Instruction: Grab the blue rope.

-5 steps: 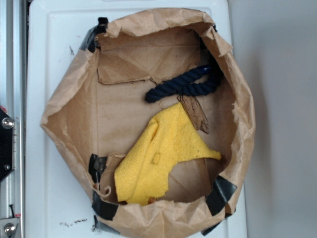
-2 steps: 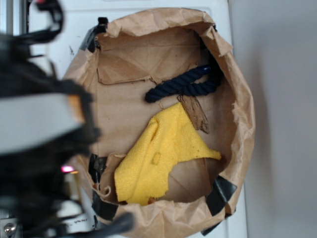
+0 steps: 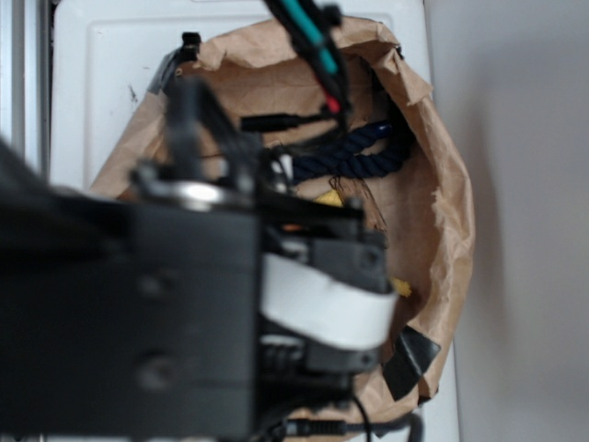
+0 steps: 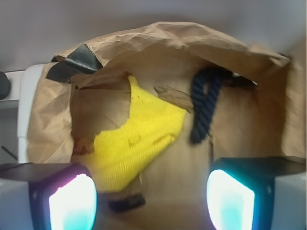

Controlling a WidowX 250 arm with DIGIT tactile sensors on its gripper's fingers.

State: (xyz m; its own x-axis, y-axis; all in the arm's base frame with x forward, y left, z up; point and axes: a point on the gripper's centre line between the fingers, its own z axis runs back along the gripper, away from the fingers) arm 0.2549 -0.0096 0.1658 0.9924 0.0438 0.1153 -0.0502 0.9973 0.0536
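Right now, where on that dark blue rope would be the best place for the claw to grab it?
Probably the middle of the blue rope, from above. It lies doubled and flat on the paper bag floor; its looped end tucks against the bag wall, while the middle sits clear of the yellow cloth. The gripper is open above.

- One blue rope (image 4: 204, 108), doubled into a loop, so I count it once
- One yellow cloth (image 4: 136, 141)
- One brown paper bag (image 4: 177, 40) holding both
- One small scrap of brown cardboard (image 4: 173, 97) between cloth and rope
- Several black tape patches (image 4: 74, 62) that I can see ( more may be hidden behind my arm)
- Two lit fingers (image 4: 72, 203) on my gripper (image 4: 151, 203)
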